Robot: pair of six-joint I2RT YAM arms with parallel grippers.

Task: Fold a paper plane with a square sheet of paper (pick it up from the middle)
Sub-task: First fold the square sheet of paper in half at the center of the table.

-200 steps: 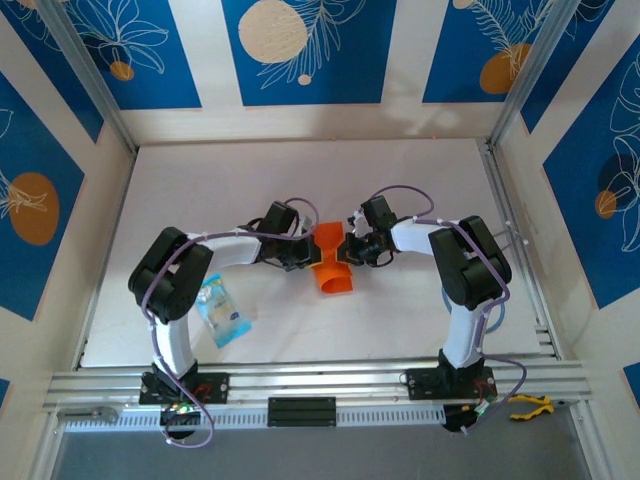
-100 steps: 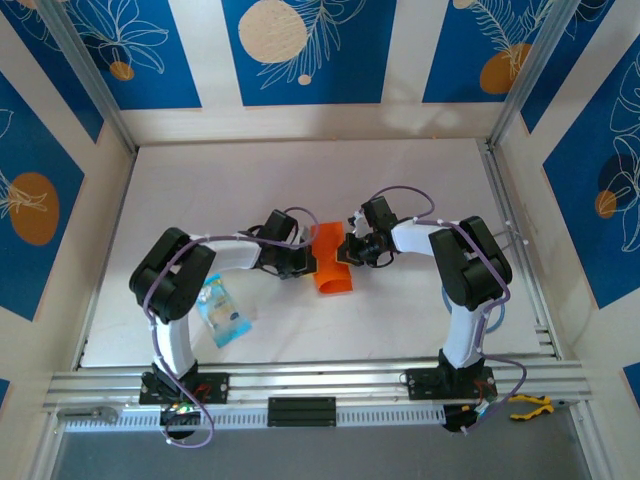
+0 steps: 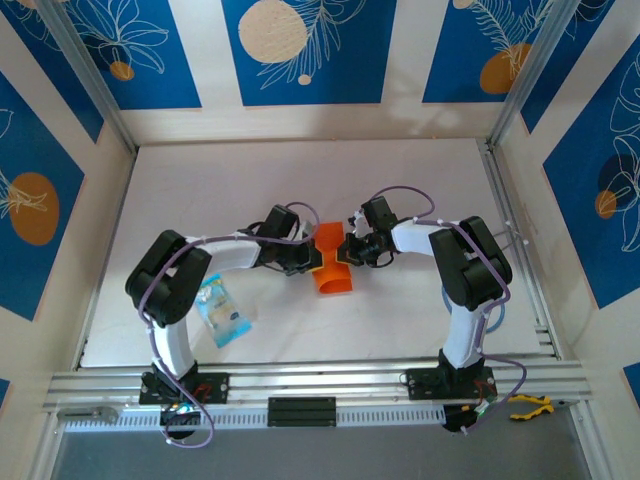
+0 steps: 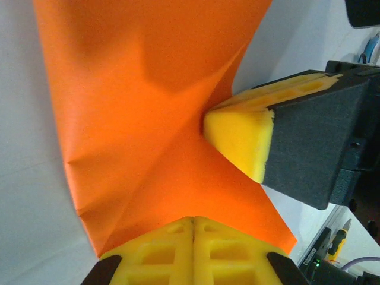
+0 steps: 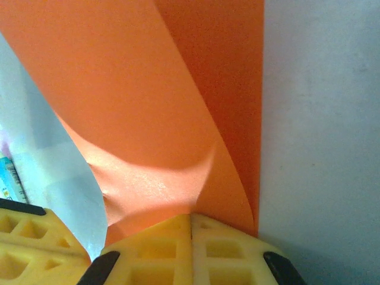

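Paper (image 3: 336,279), bowed, is pinched at both sides. Left gripper (image 4: 193,222) clamps one edge, jaws pressed together; right gripper (image 5: 190,217) clamps the opposite edge.

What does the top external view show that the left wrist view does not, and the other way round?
Top external gives the layout: the orange sheet of paper in the middle of the table, with a blue and clear packet lying to its left. Left wrist gives the detail: diagonal creases in the sheet, and the left gripper shut on its edge. Shared: the sheet itself, with the right gripper meeting it from the opposite side.
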